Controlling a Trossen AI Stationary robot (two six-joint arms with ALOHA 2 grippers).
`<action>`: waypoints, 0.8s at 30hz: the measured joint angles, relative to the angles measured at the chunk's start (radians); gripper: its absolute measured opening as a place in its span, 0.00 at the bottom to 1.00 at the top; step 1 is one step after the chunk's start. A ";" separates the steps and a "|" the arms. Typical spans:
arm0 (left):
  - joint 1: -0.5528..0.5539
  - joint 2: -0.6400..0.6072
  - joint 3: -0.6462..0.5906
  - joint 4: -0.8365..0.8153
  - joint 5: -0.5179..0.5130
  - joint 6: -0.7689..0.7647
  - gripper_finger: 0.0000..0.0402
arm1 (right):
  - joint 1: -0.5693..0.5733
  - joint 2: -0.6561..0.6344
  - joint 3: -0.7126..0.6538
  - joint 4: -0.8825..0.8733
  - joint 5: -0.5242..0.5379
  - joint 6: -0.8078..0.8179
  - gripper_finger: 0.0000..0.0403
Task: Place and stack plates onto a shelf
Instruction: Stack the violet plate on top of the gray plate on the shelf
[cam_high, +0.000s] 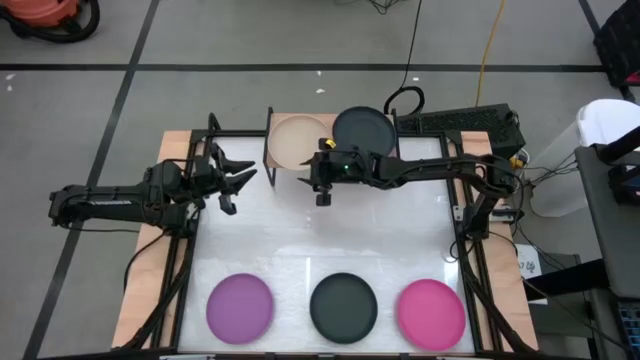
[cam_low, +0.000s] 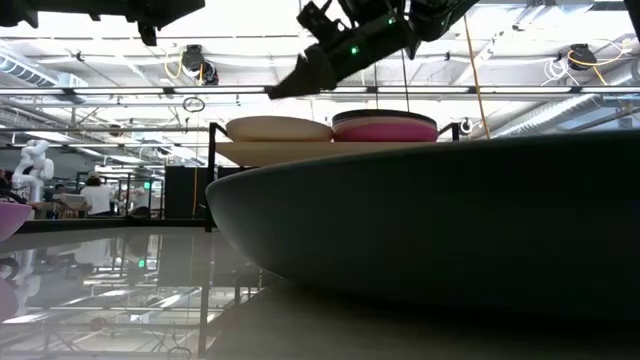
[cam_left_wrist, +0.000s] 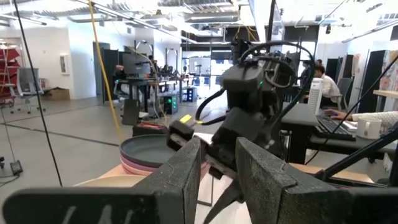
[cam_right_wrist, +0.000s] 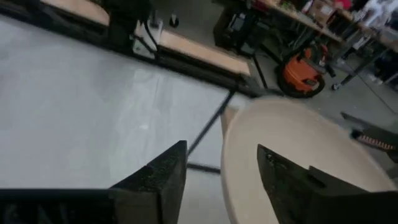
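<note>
The shelf (cam_high: 281, 167) stands at the table's far edge. A beige plate (cam_high: 297, 140) lies on its left half. A dark grey plate (cam_high: 362, 128) tops a stack on its right half, with a magenta plate (cam_low: 385, 132) under it. A purple plate (cam_high: 240, 307), a dark grey plate (cam_high: 343, 306) and a magenta plate (cam_high: 431, 312) lie in a row along the near edge. My right gripper (cam_high: 322, 190) hovers open just in front of the shelf, near the beige plate (cam_right_wrist: 292, 155). My left gripper (cam_high: 243, 172) is open, in the air left of the shelf.
Black frame rails (cam_high: 190, 250) run along the white tabletop's sides. A keyboard (cam_high: 455, 125) lies beyond the far right corner. The middle of the tabletop (cam_high: 330, 235) lies between the shelf and the near row of plates. People sit at desks far behind (cam_low: 95, 195).
</note>
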 joint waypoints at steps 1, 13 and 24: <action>0.000 0.000 0.000 0.000 0.000 -0.001 0.26 | 0.006 -0.007 0.000 0.002 0.000 -0.003 0.45; 0.000 0.000 0.000 0.000 0.000 0.001 0.26 | 0.044 -0.100 0.000 -0.015 -0.001 -0.002 0.46; 0.000 0.000 0.000 -0.003 0.000 0.001 0.26 | 0.121 -0.168 0.000 -0.117 -0.001 -0.010 0.46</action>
